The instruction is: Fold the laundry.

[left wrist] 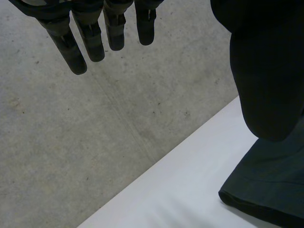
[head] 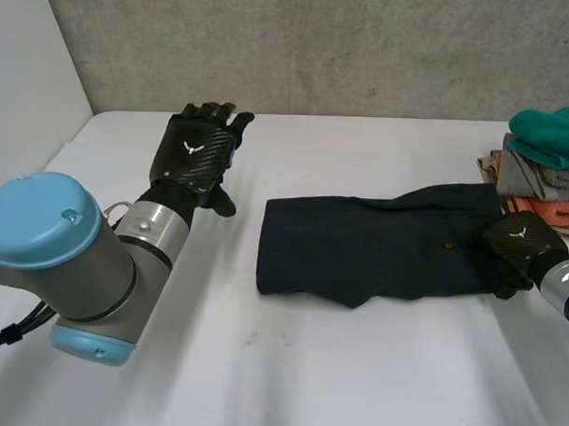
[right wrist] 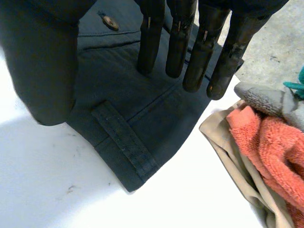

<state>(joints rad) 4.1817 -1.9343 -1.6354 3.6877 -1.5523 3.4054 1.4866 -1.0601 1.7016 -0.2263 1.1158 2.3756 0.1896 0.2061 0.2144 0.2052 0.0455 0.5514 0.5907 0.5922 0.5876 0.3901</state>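
A dark navy garment [head: 377, 240] lies folded into a long band across the middle of the white table [head: 354, 365]. My right hand [head: 525, 242] is down on its right end, at the waistband. In the right wrist view its fingers [right wrist: 152, 42] are straight on the cloth [right wrist: 118, 95], the thumb stands apart, and a belt loop [right wrist: 126, 142] and a button [right wrist: 110, 21] show beneath. My left hand [head: 195, 154] is lifted off the table to the left of the garment, its fingers [left wrist: 76, 52] straight and holding nothing. The garment's left end [left wrist: 270, 185] lies beside it.
A pile of laundry stands at the table's right edge, just behind my right hand: a teal piece [head: 554, 134] on top, grey cloth [right wrist: 261, 97], an orange towel [right wrist: 266, 147] and beige cloth [right wrist: 228, 142]. A concrete wall [head: 318, 46] runs behind the table.
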